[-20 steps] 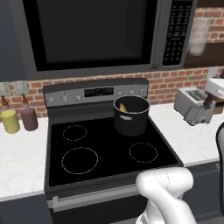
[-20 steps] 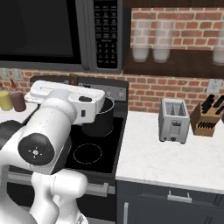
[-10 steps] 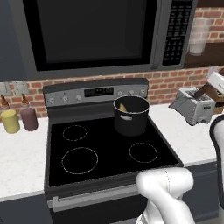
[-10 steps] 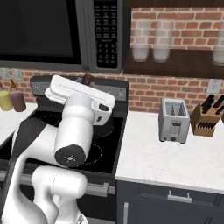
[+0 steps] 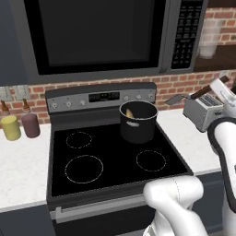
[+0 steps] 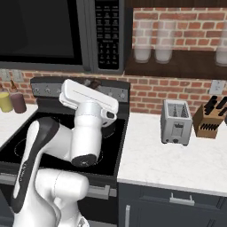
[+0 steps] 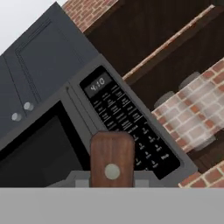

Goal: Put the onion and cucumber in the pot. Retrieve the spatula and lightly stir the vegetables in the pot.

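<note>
The gripper (image 5: pixel 216 88) is clamped on the spatula (image 5: pixel 191 96), held in the air right of the pot (image 5: pixel 138 120) on the stove, near the toaster (image 5: pixel 203 109). The blade could hit the pot's rim and push the pot, or the handle could slip in the grip.

Flat, even rendered light, no clear source. No visible shadow beside the pot (image 5: pixel 138 121) on the stovetop (image 5: pixel 110 159); no glare. Microwave (image 5: pixel 99 37) door reads dark, low detail. All views low-res and soft; hand view is blurriest, strongly rolled.
</note>
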